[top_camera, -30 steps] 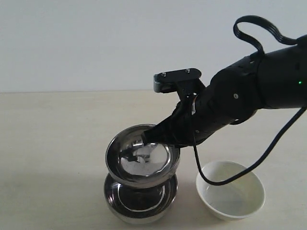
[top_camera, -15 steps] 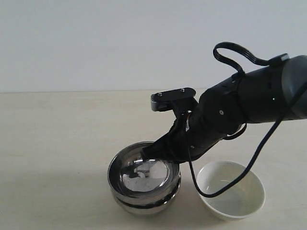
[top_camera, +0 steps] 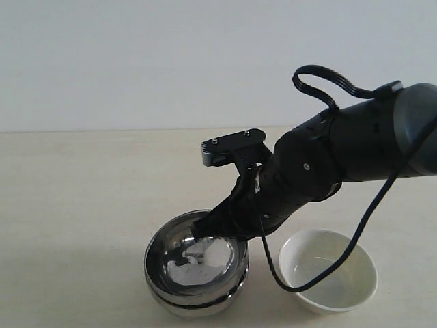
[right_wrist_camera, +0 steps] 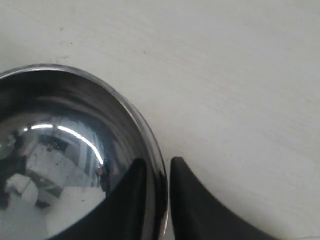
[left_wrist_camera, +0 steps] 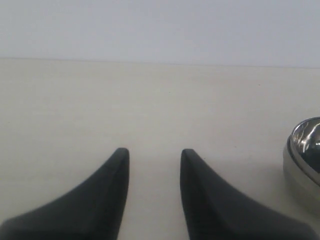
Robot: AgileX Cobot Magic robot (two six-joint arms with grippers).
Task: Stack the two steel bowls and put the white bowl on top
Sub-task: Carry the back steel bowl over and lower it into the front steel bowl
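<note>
The two steel bowls sit nested near the table's front in the exterior view: the upper steel bowl [top_camera: 198,258] rests inside the lower steel bowl [top_camera: 193,307], of which only a band below the rim shows. My right gripper [top_camera: 203,229] has just begun to open at the upper bowl's far-right rim; in the right wrist view one finger is inside the bowl [right_wrist_camera: 65,150] and the other outside, with the gripper [right_wrist_camera: 157,163] letting go of the rim. The white bowl [top_camera: 328,270] stands upright just right of the stack. My left gripper [left_wrist_camera: 152,152] is open over bare table, with the stack's side [left_wrist_camera: 304,156] at that view's edge.
The right arm's black cable [top_camera: 287,273] hangs in a loop over the white bowl's near-left rim. The pale table [top_camera: 68,191] stretches away to the left and behind the bowls, against a plain wall.
My right gripper has lowered the upper steel bowl down into the lower one and shifted slightly left; a second ago it hung tilted above it. The white bowl has not moved.
</note>
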